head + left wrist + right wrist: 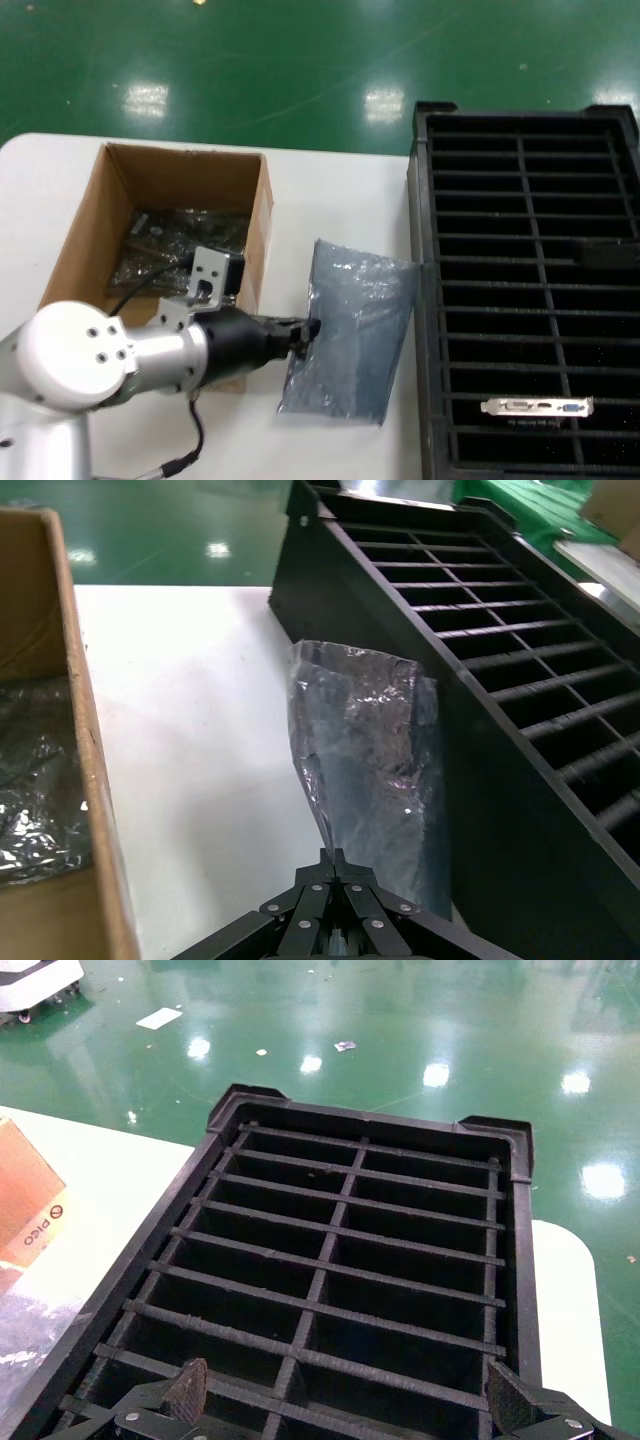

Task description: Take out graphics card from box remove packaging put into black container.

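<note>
Left gripper (312,328) has its jaws closed on the empty bag (352,335), between box (70,250) and black tray (428,300). Right gripper (350,1400) hovers over the tray, jaws spread wide, holding nothing. Card (538,407) sits in a near slot.

1. Scene was bright and evenly lit from overhead; ceiling lamps showed as white glare spots on the glossy green floor (300,60) in all three views.
2. Table (340,200) was near blown out, white, with little surface detail.
3. The packaging (352,335) threw crinkled specular highlights, strongest in the left wrist view (375,750).
4. The black container (530,280) slots read very dark; slot depths were lost in shadow.
5. Inside of the box (180,215) was shaded, contents murky with small glints.
6. Head view was soft overall, slightly noisy.
7. Left wrist view showed straight edges leaning strongly toward the frame borders.
8. Shadows on the table were faint and short.
</note>
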You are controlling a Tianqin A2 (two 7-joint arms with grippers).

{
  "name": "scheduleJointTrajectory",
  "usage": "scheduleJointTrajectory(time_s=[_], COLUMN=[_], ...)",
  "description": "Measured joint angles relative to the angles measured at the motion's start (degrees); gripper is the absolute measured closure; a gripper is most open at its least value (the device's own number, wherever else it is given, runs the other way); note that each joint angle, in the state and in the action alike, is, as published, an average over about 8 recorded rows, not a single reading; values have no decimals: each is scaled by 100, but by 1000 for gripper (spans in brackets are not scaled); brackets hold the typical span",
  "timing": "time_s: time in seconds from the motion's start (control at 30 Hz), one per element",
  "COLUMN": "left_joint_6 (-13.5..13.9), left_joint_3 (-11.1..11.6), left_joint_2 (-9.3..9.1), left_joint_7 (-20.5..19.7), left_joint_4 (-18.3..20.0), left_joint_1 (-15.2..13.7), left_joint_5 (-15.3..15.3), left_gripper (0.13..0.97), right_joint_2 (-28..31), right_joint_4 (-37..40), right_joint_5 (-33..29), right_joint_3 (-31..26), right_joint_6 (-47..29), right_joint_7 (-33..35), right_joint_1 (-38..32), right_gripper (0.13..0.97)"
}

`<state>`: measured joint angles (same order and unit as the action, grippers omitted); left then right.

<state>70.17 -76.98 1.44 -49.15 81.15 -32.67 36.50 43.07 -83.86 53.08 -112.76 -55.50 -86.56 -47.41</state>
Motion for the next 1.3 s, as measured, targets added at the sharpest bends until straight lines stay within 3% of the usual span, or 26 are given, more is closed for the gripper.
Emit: scheduleJointTrajectory(time_s=[0.4,0.63,0.8,1.03,1.17,1.3], left_joint_6=[-930,-1152,-1105,-1223,-1674,-2463], left_joint_3=[-452,-602,-696,-851,-881,-855], left_joint_2=[38,153,347,876,1200,1487], left_joint_7=[-946,-1160,-1125,-554,139,1070], left_joint_4=[-874,-952,-502,722,1413,1914], left_joint_1=[-479,-683,-700,-539,-334,-13], left_joint_5=[-371,-193,277,967,1151,1169], left_gripper=[945,892,827,714,618,543], right_joint_2=[0,0,0,0,0,0], right_joint_4=[0,0,0,0,0,0], right_joint_5=[0,0,0,0,0,0], right_joint_3=[0,0,0,0,0,0], right_joint_6=[0,0,0,0,0,0], right_joint_7=[0,0,0,0,0,0], right_joint_1=[0,0,0,0,0,0], right_gripper=[129,129,129,129,129,129])
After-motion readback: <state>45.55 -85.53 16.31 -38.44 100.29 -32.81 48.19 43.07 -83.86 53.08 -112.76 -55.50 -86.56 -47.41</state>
